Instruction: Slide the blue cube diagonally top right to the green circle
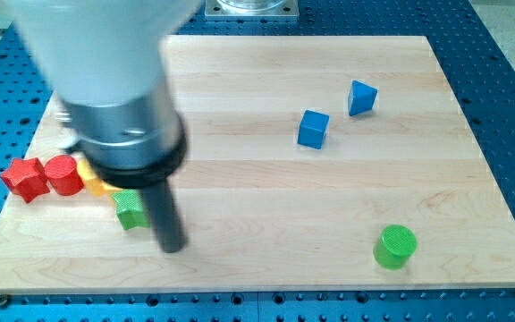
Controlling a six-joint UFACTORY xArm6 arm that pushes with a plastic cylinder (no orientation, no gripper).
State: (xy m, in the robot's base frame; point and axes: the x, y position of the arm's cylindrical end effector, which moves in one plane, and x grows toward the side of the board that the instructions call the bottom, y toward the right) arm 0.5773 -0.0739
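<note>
1. A pale wooden bench (266, 80) sits on a blue perforated base (508, 80), with the arm's broad grey housing (97, 54) looming blurred over the left side.
2. The dark rod drops from a black collar, and my tip (171, 248) rests on the bench near the front left, just right of a green block (130, 211) and seemingly touching it; the block's shape is partly hidden by the rod.
3. There is no hand on this arm, only the rod, so nothing is spread, pressed together or pinching.
4. The blue cube (313, 129) stands upright right of centre, in the far half of the bench, well apart from my tip.
5. A second blue block (361, 97), wedge-like and angled, lies just beyond and to the right of the cube, close but not touching.
6. The green circle (394, 247), a short cylinder, stands near the front edge on the right, well apart from the blue cube and nearer to the viewer.
7. At the far left, a red star-shaped block (23, 178) and a red cylinder (63, 173) sit side by side, touching.
8. A yellow block (93, 182) peeks out beside the red cylinder, mostly hidden under the collar; its shape cannot be told.
</note>
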